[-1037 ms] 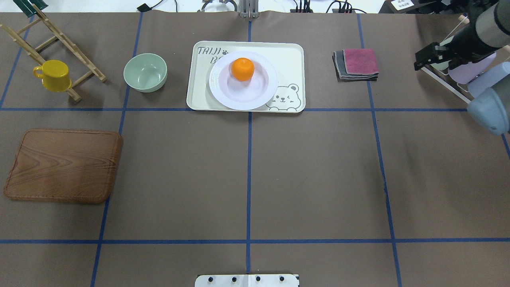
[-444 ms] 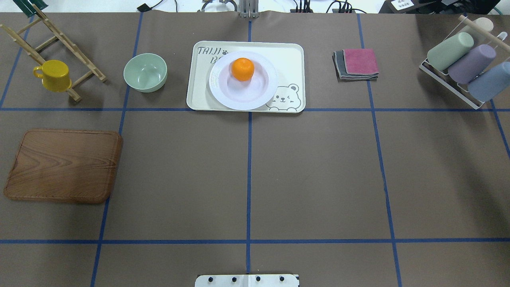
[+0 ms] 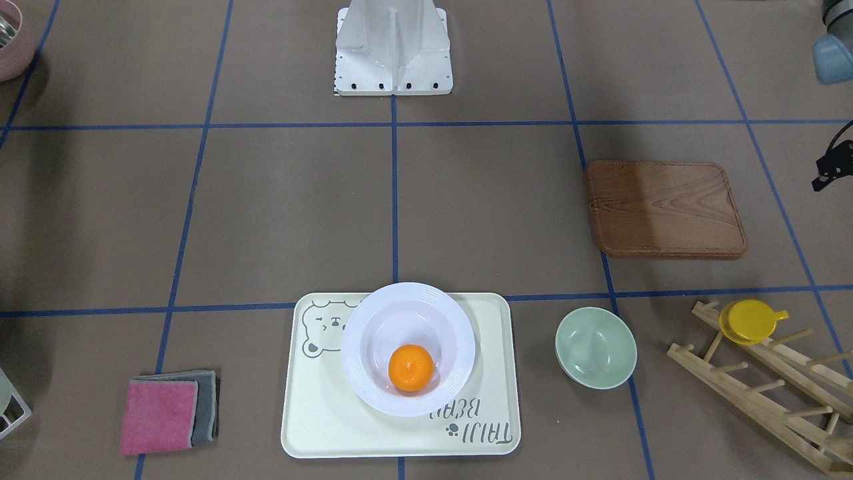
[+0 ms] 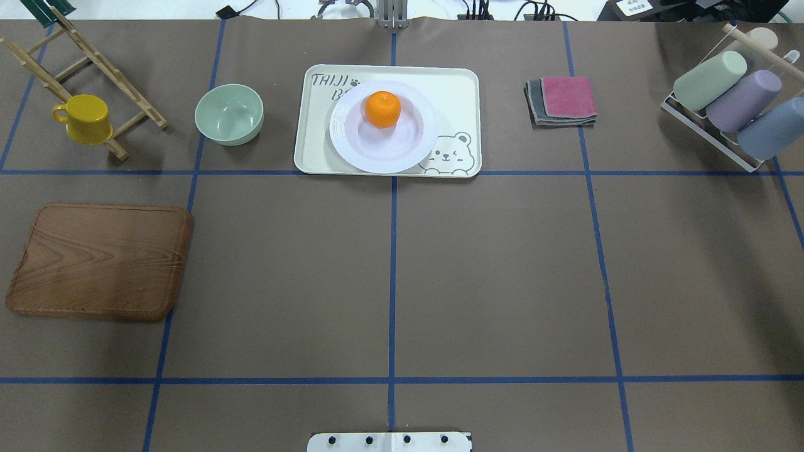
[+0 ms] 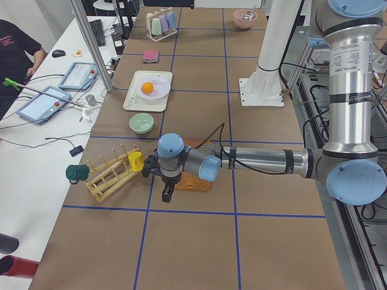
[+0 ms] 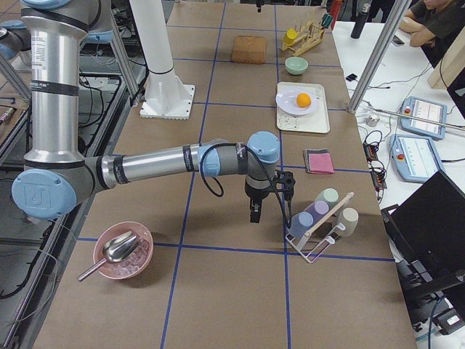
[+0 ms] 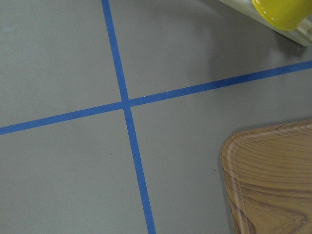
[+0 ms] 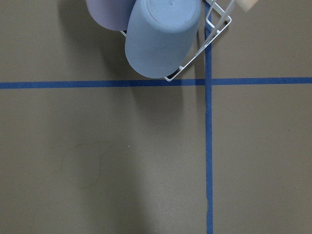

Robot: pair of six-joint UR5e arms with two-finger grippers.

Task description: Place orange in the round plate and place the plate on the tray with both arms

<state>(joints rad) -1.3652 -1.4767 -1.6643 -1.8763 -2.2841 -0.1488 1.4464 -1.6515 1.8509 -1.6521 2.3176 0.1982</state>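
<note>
The orange [image 4: 382, 108] [image 3: 410, 367] lies inside the white round plate [image 4: 383, 160] [image 3: 363, 333]. The plate stands on the cream bear-print tray [image 4: 455, 94] [image 3: 320, 413] at the table's far middle. Neither gripper is near them. My left gripper [image 5: 166, 193] hangs over the table's left end, beside the wooden board, pointing down. Only a black sliver [image 3: 831, 167] of it shows in the front-facing view, but it is open. My right gripper [image 6: 253, 212] hovers at the right end next to the tumbler rack, and it is open too.
A pale green bowl [image 4: 228, 114] sits left of the tray. A yellow cup [image 4: 85, 118] hangs on a wooden rack. The brown board [image 4: 100, 260] lies near left. Folded cloths [image 4: 562, 100] and a wire rack of tumblers [image 4: 728, 94] are on the right. A pink bowl [image 6: 122, 251] holds a spoon.
The right arm, seen at the overhead view's upper right a second ago, has pulled out of that view. The orange, plate and tray have not moved.
</note>
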